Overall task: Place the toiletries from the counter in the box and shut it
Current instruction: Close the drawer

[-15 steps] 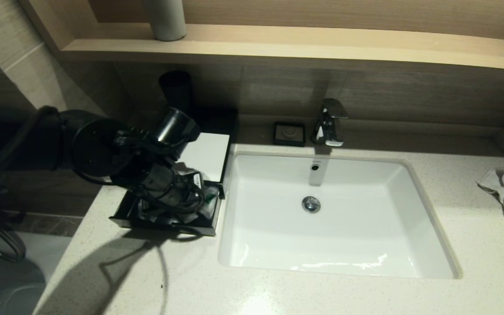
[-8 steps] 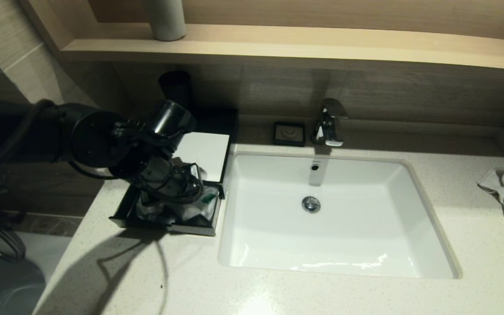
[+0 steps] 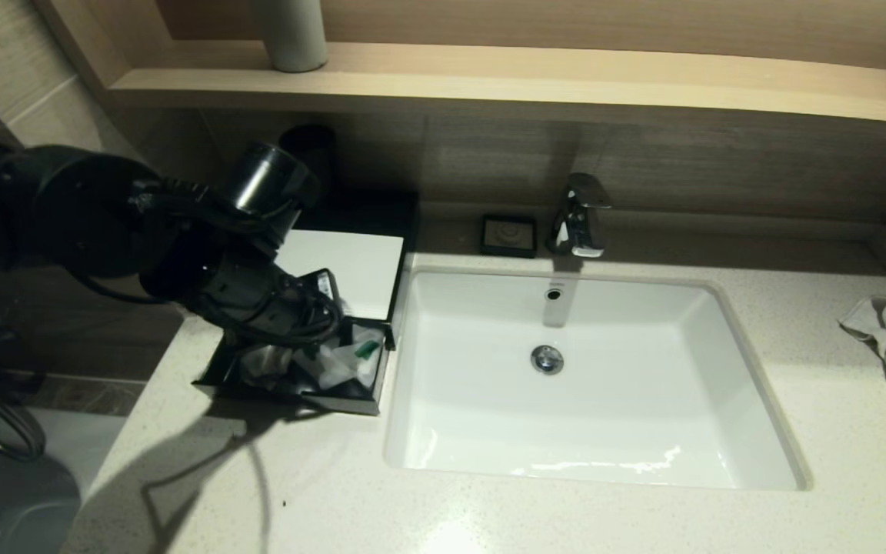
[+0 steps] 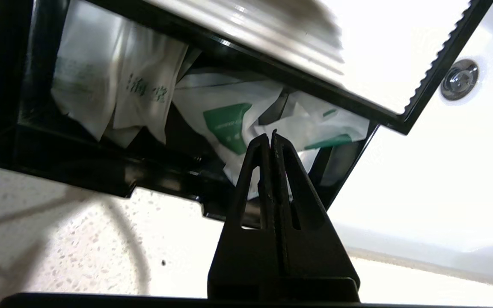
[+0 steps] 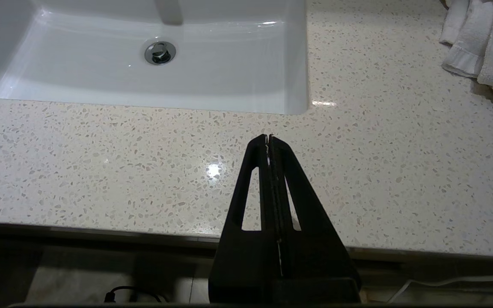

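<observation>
Clearly, the main risk is a jam when the drawer point(image 3: 297, 377) of the box point(image 3: 354, 265) is pushed home. The toiletries point(image 4: 225, 124) are heaped loosely in the open drawer, and in the left wrist view some sachets are seen standing up close to the edge of the white top panel. If the drawer is pressed in with them proud like that, a sachet could be caught and crumpled under the panel, or the drawer could be stopped short. Because the box is light-looking and sits just beside the sink point(image 3: 589, 385), an off-centre push could also slide or skew the whole case along the surface point(image 3: 489, 523) rather than close it.

The left hand point(image 4: 271, 136) is held over the front of the drawer, angled down toward the sachets, with its fingers pressed together and nothing gripped between them. In the head view the left arm is seen reaching in from the left, over the box. The right hand point(image 5: 268, 137) is parked at the near edge of the surface, likewise closed and empty.
</observation>
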### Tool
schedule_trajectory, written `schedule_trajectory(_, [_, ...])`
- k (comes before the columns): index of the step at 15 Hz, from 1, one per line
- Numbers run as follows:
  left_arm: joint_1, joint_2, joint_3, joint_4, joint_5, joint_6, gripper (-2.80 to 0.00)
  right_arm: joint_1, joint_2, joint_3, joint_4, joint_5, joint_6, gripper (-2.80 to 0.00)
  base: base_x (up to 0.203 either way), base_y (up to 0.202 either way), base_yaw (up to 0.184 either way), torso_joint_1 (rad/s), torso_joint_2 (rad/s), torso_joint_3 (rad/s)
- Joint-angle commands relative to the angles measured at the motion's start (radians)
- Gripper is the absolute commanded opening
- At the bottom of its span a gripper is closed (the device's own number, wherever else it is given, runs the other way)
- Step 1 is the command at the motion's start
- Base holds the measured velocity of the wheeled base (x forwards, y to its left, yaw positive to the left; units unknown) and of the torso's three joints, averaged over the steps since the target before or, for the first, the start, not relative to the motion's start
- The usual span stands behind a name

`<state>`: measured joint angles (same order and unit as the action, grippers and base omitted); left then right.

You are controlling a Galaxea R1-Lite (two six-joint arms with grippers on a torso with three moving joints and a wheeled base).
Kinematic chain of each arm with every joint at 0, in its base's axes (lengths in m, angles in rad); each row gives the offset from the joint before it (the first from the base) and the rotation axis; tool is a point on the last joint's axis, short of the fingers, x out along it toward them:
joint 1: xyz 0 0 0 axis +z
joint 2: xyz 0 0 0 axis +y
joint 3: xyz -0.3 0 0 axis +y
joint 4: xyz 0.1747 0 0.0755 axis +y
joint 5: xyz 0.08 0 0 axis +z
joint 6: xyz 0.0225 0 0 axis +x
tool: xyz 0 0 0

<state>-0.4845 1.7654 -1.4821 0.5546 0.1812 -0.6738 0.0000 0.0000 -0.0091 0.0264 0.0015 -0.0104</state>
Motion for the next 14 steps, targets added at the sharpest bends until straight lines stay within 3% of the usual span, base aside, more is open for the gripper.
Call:
schedule_trajectory(1, [-0.002, -0.015, 0.012, 0.017, 0.0, -0.004, -2.8, 0.0, 0.0, 0.0, 0.0, 0.0, 0.0, -2.8, 0.0, 0.0, 0.0, 0.0, 0.0, 0.0])
schedule_trajectory(14, [-0.017, 0.068, 0.04, 0.024, -0.002, -0.033, -2.8, 0.0, 0.0, 0.0, 0.0, 0.0, 0.0, -2.8, 0.0, 0.0, 0.0, 0.0, 0.0, 0.0])
